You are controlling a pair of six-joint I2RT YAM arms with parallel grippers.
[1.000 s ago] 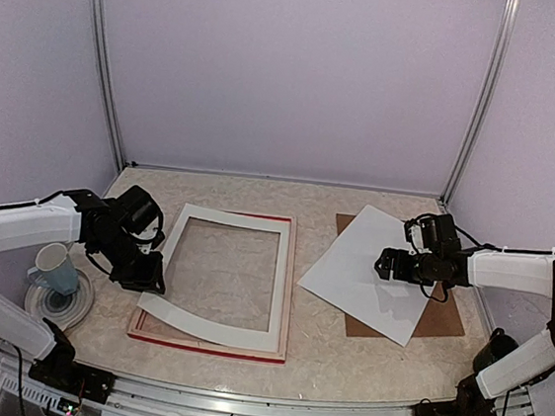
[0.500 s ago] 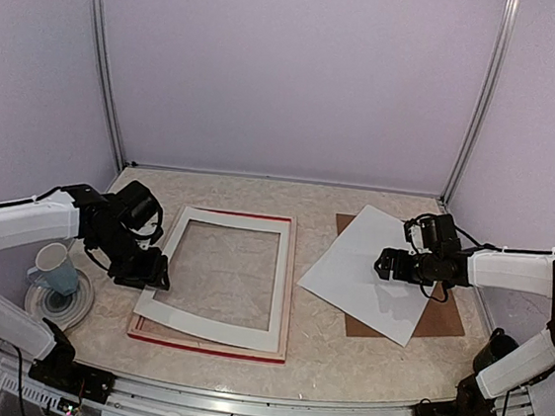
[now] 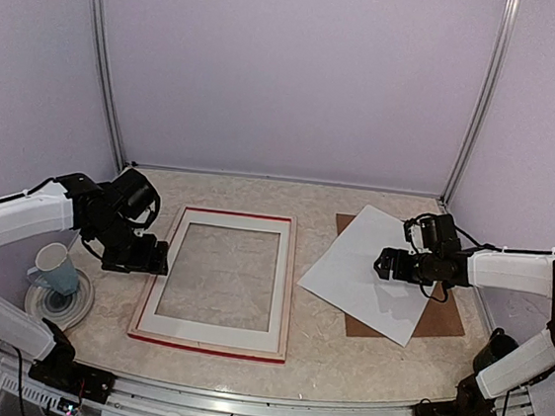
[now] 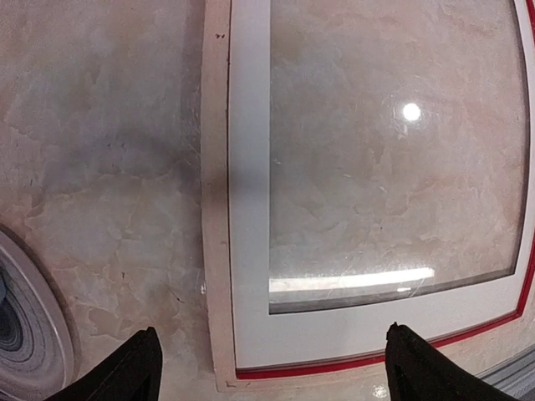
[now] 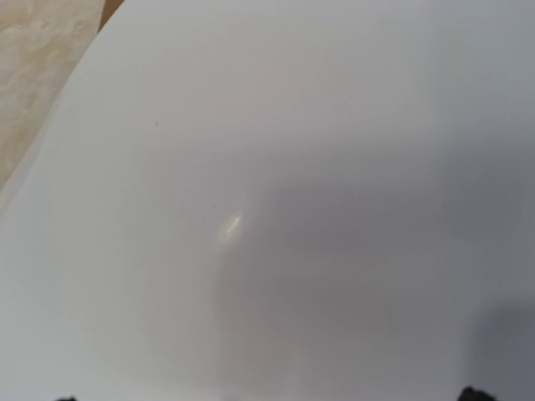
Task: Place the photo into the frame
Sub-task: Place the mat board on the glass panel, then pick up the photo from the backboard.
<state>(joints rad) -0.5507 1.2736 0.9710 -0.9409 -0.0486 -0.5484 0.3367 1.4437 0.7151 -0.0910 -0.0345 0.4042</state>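
Note:
The frame (image 3: 287, 289) lies back-up left of the table's centre, pale wood showing, red along its near edge. A white mat sheet (image 3: 210, 328) rests flat inside it on the pane (image 4: 393, 167). My left gripper (image 3: 143, 256) hovers open beside the frame's left rail (image 4: 216, 209) with nothing between its jaws; in the left wrist view the gripper (image 4: 272, 380) spans the mat's (image 4: 249, 209) corner from above. The photo (image 3: 361, 266) lies white side up at right, partly on a brown backing panel (image 3: 444, 320). My right gripper (image 3: 384, 264) hangs open close over the photo (image 5: 251, 209).
A pale blue cup (image 3: 53, 266) stands on a grey plate (image 3: 54, 306) at the near left, close to my left arm. The plate's rim (image 4: 21, 326) shows in the left wrist view. Purple walls enclose the table on three sides.
My left gripper opened and let go of the mat, which dropped from a bowed, lifted position to lie flat in the frame. That gripper drew back to the left. The right arm stayed still.

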